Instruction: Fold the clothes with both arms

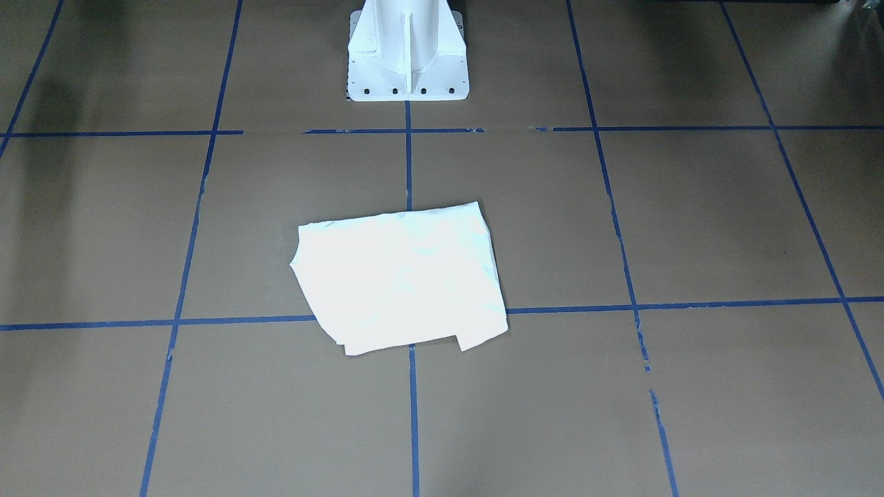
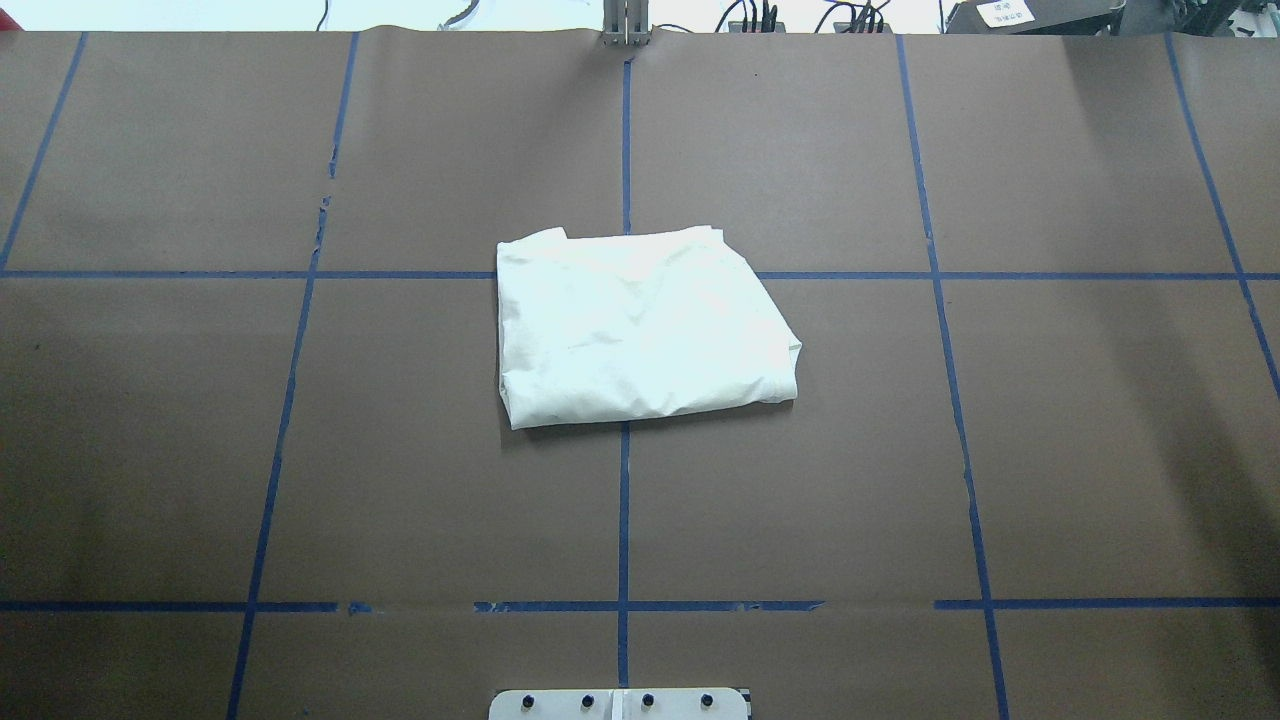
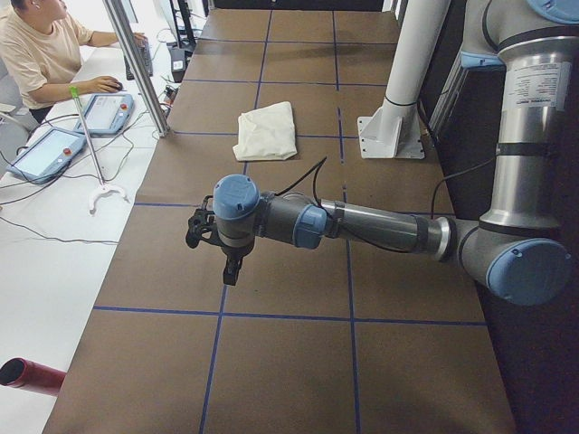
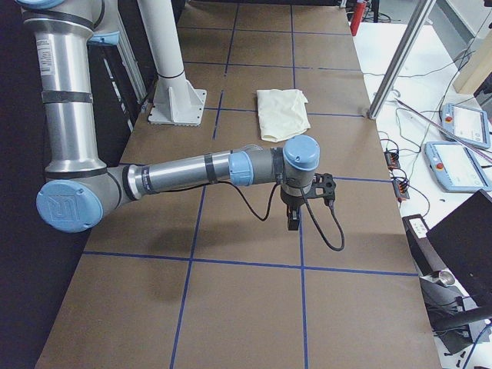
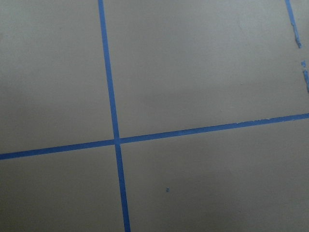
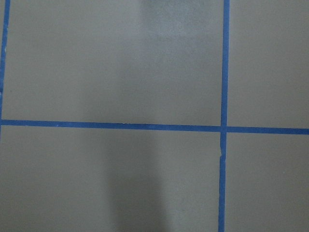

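Folded T-shirt [image 2: 640, 325] lies flat, long axis 9 to 3 o'clock seen overhead. Left gripper [image 3: 231, 274], right gripper [image 4: 294, 224]: opening cannot be told.

Brown paper covers the worktop [image 2: 800, 480], and blue tape lines [image 2: 624, 500] divide it into a grid of large squares. A white side table [image 3: 54, 262] runs along the worktop's edge opposite the robot. It carries two control pendants [image 3: 107, 113] and a slanted aluminium post [image 3: 137, 68], and a person [image 3: 36, 50] sits there. The light is bright and even.
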Robot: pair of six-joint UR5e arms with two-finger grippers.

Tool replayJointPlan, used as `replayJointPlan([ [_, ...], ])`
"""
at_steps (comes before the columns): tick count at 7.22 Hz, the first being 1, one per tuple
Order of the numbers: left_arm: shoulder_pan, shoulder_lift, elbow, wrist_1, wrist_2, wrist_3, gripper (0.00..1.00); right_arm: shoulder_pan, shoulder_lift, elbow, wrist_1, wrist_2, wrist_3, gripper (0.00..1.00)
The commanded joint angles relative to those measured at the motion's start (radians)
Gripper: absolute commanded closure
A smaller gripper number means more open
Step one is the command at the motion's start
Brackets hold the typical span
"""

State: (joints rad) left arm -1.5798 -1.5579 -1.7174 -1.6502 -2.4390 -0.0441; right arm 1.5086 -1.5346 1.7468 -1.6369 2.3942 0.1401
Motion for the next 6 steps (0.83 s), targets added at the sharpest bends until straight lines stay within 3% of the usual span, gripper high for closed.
replayJointPlan([
  [1,0.001,0.027,0.018,0.001,0.026,-0.002,0.00,0.002,-0.059,0.013,0.002,0.002,0.000,0.00],
  [6,0.001,0.072,0.015,-0.005,0.023,-0.003,0.00,0.015,-0.116,0.051,0.000,-0.004,-0.004,0.00],
])
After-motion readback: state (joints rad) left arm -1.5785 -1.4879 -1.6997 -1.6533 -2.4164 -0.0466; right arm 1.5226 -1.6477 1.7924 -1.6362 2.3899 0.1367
